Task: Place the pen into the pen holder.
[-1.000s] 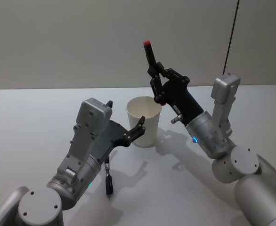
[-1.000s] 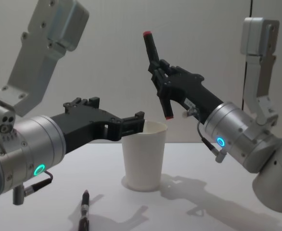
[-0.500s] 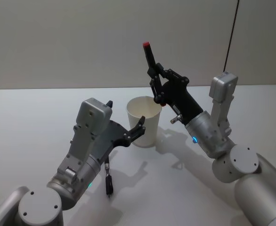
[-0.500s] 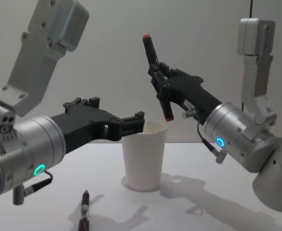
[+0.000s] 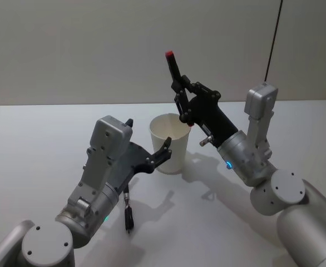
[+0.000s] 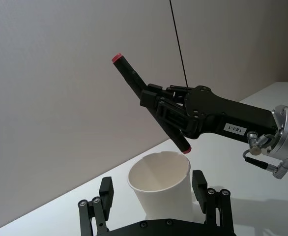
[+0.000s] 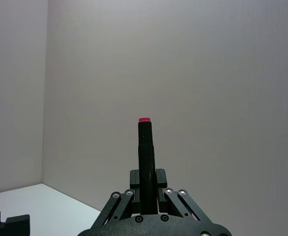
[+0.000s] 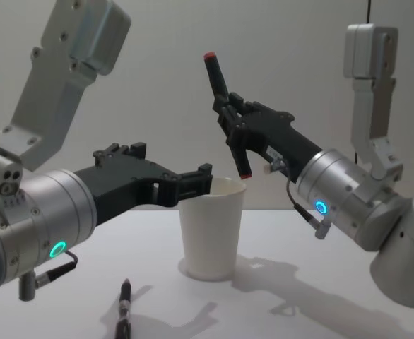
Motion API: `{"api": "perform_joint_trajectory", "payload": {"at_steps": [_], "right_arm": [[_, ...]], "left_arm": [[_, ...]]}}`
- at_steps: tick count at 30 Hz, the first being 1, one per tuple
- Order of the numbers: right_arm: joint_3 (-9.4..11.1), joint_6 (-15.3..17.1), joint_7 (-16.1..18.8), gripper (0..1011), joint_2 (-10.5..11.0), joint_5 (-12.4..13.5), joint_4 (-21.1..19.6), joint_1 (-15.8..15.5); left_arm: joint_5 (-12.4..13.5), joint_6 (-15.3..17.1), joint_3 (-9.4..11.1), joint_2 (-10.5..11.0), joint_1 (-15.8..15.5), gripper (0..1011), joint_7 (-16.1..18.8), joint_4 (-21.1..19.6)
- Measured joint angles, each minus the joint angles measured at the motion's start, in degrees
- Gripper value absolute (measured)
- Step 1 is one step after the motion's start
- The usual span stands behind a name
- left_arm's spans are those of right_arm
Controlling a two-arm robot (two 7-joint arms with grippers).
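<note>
The pen (image 5: 174, 72) is black with red ends and stands tilted in the air, my right gripper (image 5: 183, 101) shut on its middle. Its lower red end hangs just over the far right rim of the pen holder (image 5: 169, 150), a white paper cup upright on the table. The chest view shows the pen (image 8: 215, 81) and the right gripper (image 8: 234, 131) above the cup (image 8: 208, 233). My left gripper (image 5: 147, 135) is open at cup height, with a finger on either side of the cup (image 6: 161, 196). The right wrist view looks along the pen (image 7: 145, 152).
A second dark pen (image 5: 128, 214) lies on the white table (image 5: 35, 144) under my left forearm, in front of the cup; it also shows in the chest view (image 8: 122, 314). A grey wall stands close behind. Open table lies to the left and right.
My right gripper has shifted slightly left with the pen, bringing its lower end closer over the cup's rim. The left gripper and cup have not moved.
</note>
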Motion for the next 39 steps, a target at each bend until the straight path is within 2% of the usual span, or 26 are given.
{"api": "perform_joint_trajectory", "payload": {"at_steps": [18,39], "right_arm": [[-0.5,0.3,-0.1,177,-0.1,-0.2,-0.6,-0.3],[-0.7,-0.5,-0.7,177,-0.5,-0.4,1.8,1.0]], "left_arm": [[0.0,0.0,0.0,0.0,0.0,1001,0.0,0.0],[0.0,0.0,0.0,0.0,0.0,1001,0.0,0.0]]}}
